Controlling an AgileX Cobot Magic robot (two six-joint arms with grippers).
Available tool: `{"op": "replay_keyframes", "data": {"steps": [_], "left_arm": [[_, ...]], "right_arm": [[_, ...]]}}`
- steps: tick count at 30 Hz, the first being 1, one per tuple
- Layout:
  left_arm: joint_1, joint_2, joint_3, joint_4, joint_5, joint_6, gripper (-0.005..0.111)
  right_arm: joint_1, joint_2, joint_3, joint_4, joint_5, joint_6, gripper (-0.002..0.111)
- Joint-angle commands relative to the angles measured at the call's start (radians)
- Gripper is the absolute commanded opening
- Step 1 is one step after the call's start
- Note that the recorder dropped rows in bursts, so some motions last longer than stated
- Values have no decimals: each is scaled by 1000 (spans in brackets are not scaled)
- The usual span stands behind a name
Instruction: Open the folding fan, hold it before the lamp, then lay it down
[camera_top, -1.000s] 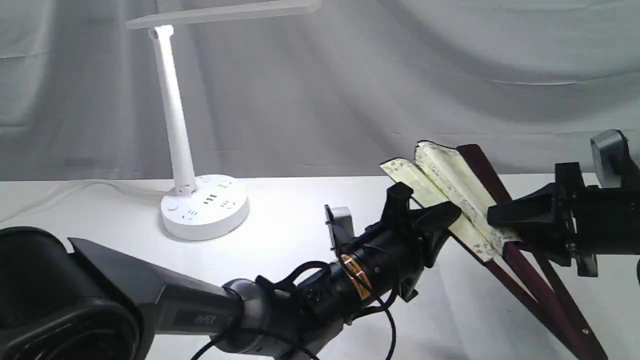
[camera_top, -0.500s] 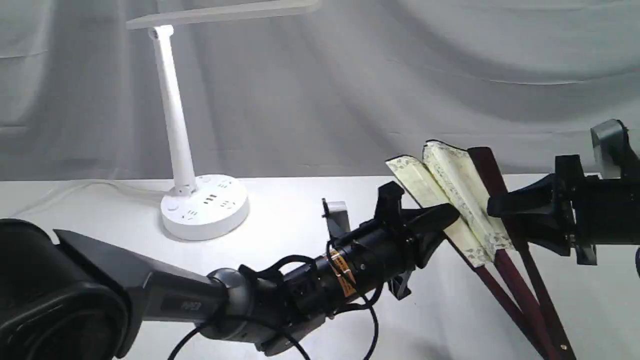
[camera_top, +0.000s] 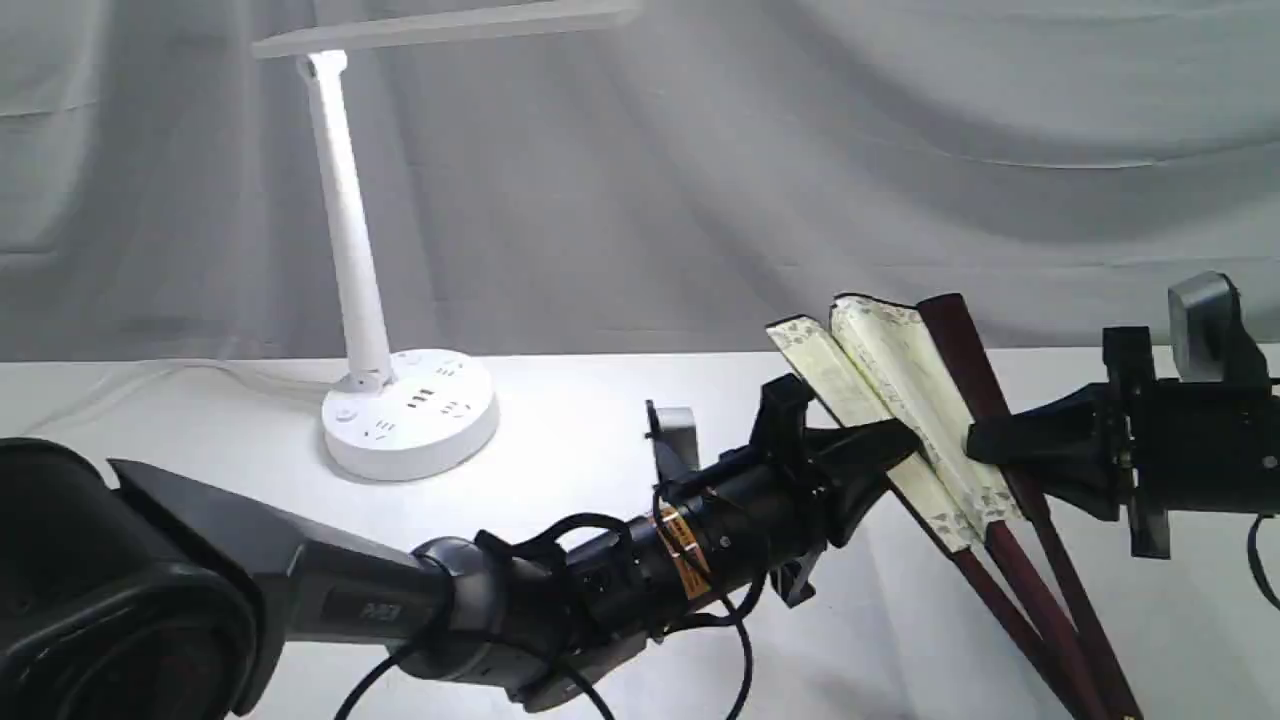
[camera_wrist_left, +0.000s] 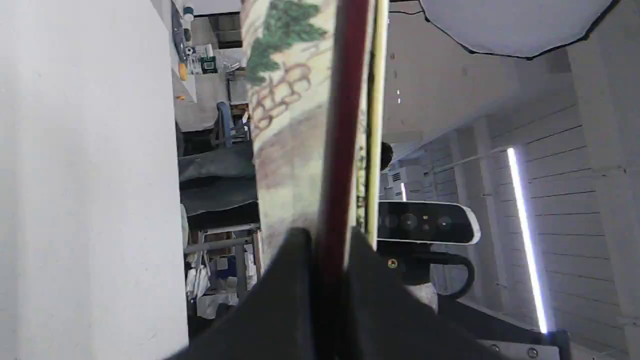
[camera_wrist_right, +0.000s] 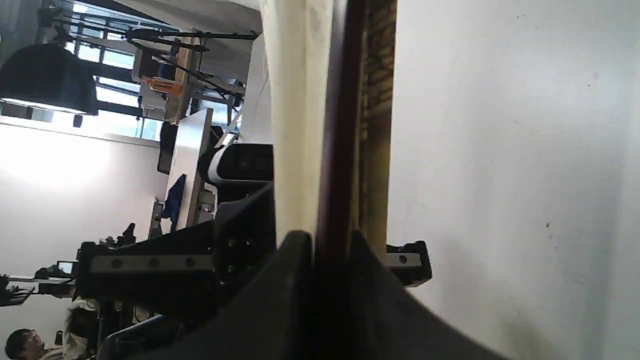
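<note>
The folding fan (camera_top: 905, 390) stands tilted at the right of the table, only slightly spread: a few cream pleats with patterned border show beside maroon guards running down to the lower right. My left gripper (camera_top: 895, 445) is shut on the fan's left guard (camera_wrist_left: 345, 125). From the right, my right gripper (camera_top: 985, 440) is shut on the right maroon guard (camera_wrist_right: 340, 125). The white lamp (camera_top: 385, 400) stands lit at the back left, its bar head (camera_top: 440, 25) at the top edge, well apart from the fan.
A grey cloth backdrop (camera_top: 800, 150) hangs behind the white table (camera_top: 560, 440). The lamp's white cord (camera_top: 120, 385) trails off to the left. My left arm (camera_top: 400, 600) crosses the front of the table.
The fan turned slightly more upright and has stayed so. The right gripper rose and dropped again; the left arm shifted a little lower and left. The spread of the pleats is about the same.
</note>
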Motion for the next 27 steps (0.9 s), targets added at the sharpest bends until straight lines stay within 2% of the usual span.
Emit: {"op": "replay_keyframes", "data": {"steps": [1,9,15,27], "left_arm": [[0,-16,-3,-58,-124,33,0],[0,-16,74,-233,-132,76,0],[0,-16,149,-346,-132,143,0],[0,-44,193,-430,-132,149,0]], "right_arm": [[-14,3,-5,-6,-25,-20,0],[-94,3,-5,14,-25,-20,0],[-106,3,-5,23,-25,-20,0],[-131,3,-5,40,-25,-20,0]]}}
